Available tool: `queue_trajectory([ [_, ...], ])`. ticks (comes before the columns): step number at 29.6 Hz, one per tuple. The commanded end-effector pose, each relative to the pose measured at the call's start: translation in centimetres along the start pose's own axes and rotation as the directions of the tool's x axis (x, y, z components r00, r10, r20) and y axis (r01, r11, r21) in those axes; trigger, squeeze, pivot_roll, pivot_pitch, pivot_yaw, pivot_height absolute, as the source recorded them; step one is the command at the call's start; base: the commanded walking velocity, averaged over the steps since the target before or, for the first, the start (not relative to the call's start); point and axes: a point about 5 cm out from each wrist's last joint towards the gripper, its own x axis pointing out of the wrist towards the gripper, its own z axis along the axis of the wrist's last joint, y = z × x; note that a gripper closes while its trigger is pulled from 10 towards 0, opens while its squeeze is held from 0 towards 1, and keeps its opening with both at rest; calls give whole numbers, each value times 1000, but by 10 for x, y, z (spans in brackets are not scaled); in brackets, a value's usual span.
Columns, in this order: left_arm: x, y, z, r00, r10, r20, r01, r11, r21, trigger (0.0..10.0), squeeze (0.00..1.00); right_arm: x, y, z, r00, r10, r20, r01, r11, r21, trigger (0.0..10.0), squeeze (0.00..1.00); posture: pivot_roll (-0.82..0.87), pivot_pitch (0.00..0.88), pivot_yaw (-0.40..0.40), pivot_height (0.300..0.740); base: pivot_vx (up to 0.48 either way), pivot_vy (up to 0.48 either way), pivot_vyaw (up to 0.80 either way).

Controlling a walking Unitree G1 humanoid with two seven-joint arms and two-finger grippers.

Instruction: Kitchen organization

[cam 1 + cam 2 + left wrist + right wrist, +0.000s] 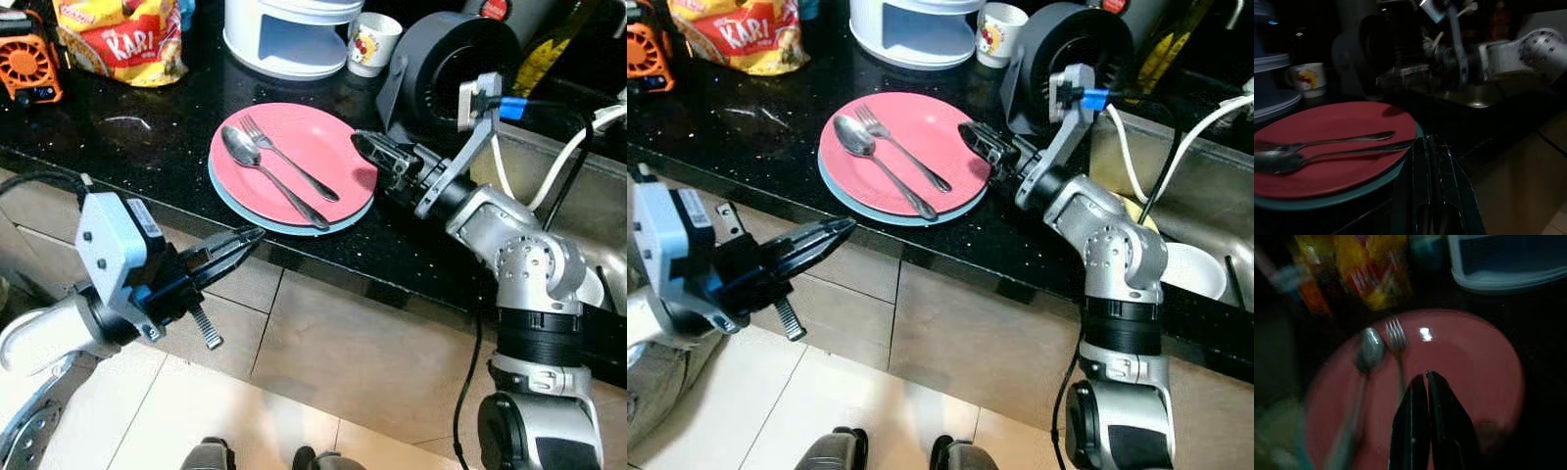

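Observation:
A pink plate (312,137) lies on a light blue plate (257,212) near the front edge of the black counter (147,137). A spoon (257,164) and a fork (284,157) lie side by side on the pink plate. My right gripper (361,142) is shut and hovers over the plate's right rim, holding nothing. My left gripper (253,235) is shut too, its tip just in front of the counter edge, below the near rim of the plates and close to the spoon handle's end.
A white tiered rack (289,34) and a printed cup (372,41) stand behind the plates. A yellow snack bag (122,39) and an orange device (27,67) sit at the back left. A dark round appliance (446,69) and a sink (578,186) are on the right.

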Motion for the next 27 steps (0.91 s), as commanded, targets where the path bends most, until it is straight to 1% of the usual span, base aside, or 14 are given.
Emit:
queue_trajectory([
  [1,0,-1,-1,1000,-22,-13,22,1000,-12,10000,0,0,4,-6,999,-4,-47,1,998,-67,10000,0,174,108,-103,740,0,0,0],
  [2,0,-1,-2,1000,-24,-15,24,1000,-14,10000,0,1,9,-7,998,33,-56,-37,997,-71,10000,0,171,102,-107,740,0,0,0],
  [3,0,-1,-3,1000,-25,-17,25,1000,-16,10000,0,5,20,-6,995,87,-48,-89,994,-58,10000,306,172,103,-108,740,0,0,0],
  [4,0,-1,-3,1000,-25,-17,25,1000,-17,10000,0,7,27,-4,992,123,-36,-124,991,-47,10000,306,172,103,-108,740,0,0,0],
  [5,0,-1,-4,999,-25,-20,25,1000,-17,10000,0,11,37,-4,986,160,-36,-161,986,-44,10000,1000,170,103,-113,740,0,0,0],
  [6,0,-1,-4,999,-25,-20,25,1000,-17,10000,0,11,37,-4,986,160,-36,-161,986,-44,10000,1000,170,103,-113,740,0,0,0],
  [11,-5,-4,-10,999,-17,-49,16,999,-29,10000,0,30,70,-15,960,263,-93,-270,960,-69,10000,1000,174,111,-126,740,0,0,0],
  [15,-10,-5,-13,997,-6,-76,3,999,-32,10000,0,38,80,-23,952,276,-134,-291,951,-106,10000,1000,179,115,-134,740,0,0,0],
  [16,-15,-3,-14,995,18,-95,-20,999,-25,10000,0,46,86,-28,953,257,-160,-280,950,-140,10000,1000,182,121,-138,740,0,0,0],
  [17,-15,-3,-14,995,18,-95,-20,999,-25,10000,0,46,86,-28,953,257,-160,-280,950,-140,10000,1000,182,121,-138,740,0,0,0],
  [18,-18,-2,-14,994,32,-104,-34,999,-17,10000,0,51,88,-32,957,231,-177,-258,954,-150,10000,43,187,124,-143,740,0,0,0],
  [19,-19,-1,-14,994,36,-105,-38,999,-14,10000,0,53,88,-33,959,217,-184,-246,958,-149,10000,43,187,124,-143,740,0,0,0],
  [20,-19,-1,-13,994,40,-107,-41,999,-11,10000,0,55,89,-34,959,208,-191,-238,960,-150,10000,0,190,128,-145,740,0,0,0],
  [27,-19,-3,-12,994,41,-106,-42,999,-7,10000,0,62,86,-31,970,144,-198,-179,969,-173,10000,0,194,133,-145,740,0,0,0],
])
